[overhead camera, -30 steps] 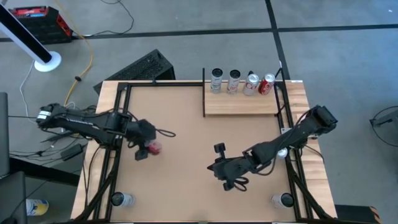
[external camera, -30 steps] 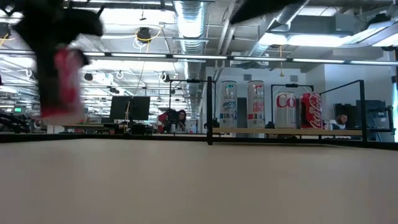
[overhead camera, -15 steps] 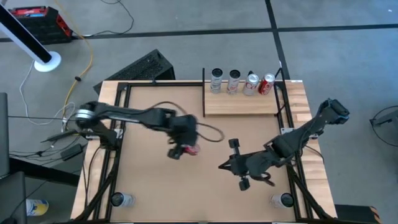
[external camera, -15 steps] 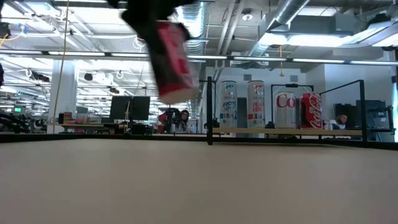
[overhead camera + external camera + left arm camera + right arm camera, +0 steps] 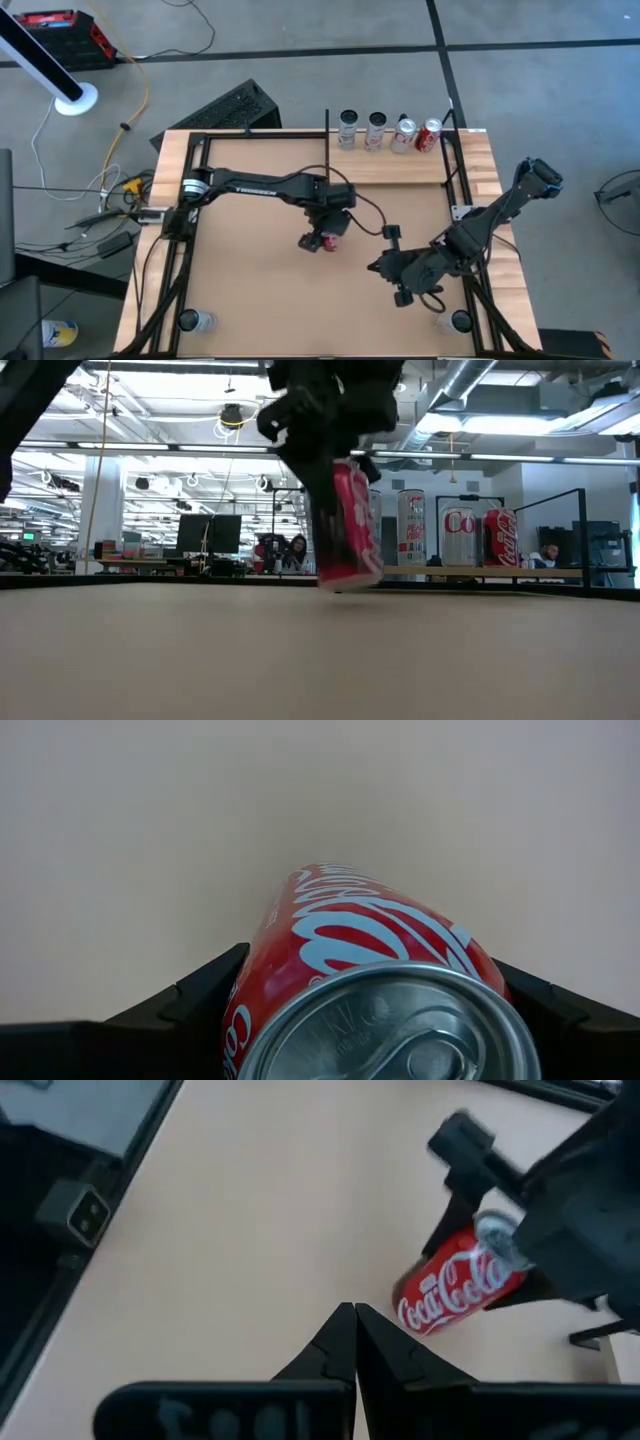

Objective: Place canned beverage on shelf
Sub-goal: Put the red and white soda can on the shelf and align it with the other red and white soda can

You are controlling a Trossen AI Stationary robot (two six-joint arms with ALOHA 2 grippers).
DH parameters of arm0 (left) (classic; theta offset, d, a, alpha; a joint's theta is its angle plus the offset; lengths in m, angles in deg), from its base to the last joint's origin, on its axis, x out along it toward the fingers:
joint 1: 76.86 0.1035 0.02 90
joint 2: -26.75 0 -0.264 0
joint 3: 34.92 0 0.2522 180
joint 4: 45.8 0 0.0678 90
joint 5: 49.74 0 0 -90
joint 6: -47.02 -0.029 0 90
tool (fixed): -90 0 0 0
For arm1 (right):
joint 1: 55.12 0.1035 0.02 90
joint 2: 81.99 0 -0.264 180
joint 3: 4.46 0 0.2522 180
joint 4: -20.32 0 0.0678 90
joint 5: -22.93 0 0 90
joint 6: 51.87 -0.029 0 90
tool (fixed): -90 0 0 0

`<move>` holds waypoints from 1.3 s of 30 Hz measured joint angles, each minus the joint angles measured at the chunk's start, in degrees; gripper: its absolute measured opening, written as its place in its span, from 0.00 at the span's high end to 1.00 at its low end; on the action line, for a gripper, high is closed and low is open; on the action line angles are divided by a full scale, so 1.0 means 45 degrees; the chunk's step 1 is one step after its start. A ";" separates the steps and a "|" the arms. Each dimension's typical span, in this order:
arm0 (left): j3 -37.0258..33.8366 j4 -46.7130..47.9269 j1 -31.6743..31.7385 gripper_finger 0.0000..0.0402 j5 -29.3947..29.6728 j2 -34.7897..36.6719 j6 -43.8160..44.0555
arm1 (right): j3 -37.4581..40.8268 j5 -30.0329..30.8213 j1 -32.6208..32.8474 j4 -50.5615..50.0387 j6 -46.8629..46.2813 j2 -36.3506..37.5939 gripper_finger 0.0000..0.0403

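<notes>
My left gripper [image 5: 323, 237] is shut on a red Coca-Cola can [image 5: 331, 241] over the middle of the table, near of the shelf. In the low view the can [image 5: 350, 525] is tilted, with its lower end close to the tabletop. The shelf [image 5: 385, 168] is a pale wood platform with thin black uprights at the far right. Several cans [image 5: 387, 132] stand along its far edge. My right gripper [image 5: 376, 266] is shut and empty, right of the held can and pointing toward it [image 5: 455, 1285]. My left gripper pinches the can's round wall near its top end [image 5: 300, 970] between its two fingers [image 5: 200, 990], one on each side. The fingers come from above, slanting down. The can hangs tilted below them, lid [image 5: 395, 1025] up. I cannot tell whether its lower end [image 5: 350, 584] touches the table.
Black frame rails [image 5: 185, 230] run along the table's left and right sides. One can stands at each near corner [image 5: 190, 321] [image 5: 457, 322]. Bare tabletop lies between the held can and the shelf's near edge [image 5: 385, 182]. People and desks show in the room behind [image 5: 290, 550].
My left gripper has swung from the table's left side to its middle with the red can. It rose on the way, then came down toward the tabletop, and the can stays tilted. My right gripper has drawn back toward the table's right edge.
</notes>
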State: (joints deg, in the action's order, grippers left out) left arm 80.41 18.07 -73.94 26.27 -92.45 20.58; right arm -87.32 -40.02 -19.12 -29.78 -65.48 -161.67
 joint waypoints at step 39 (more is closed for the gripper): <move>-0.7812 -0.1544 0.3355 0.13 0.0993 1.1250 0.0960 | -0.0020 -0.1020 -0.3012 0.1936 0.2679 -0.0308 0.88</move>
State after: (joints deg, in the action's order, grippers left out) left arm 45.26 11.13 -58.84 30.74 -41.83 24.90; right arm -87.41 -44.61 -32.67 -21.07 -53.43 -163.05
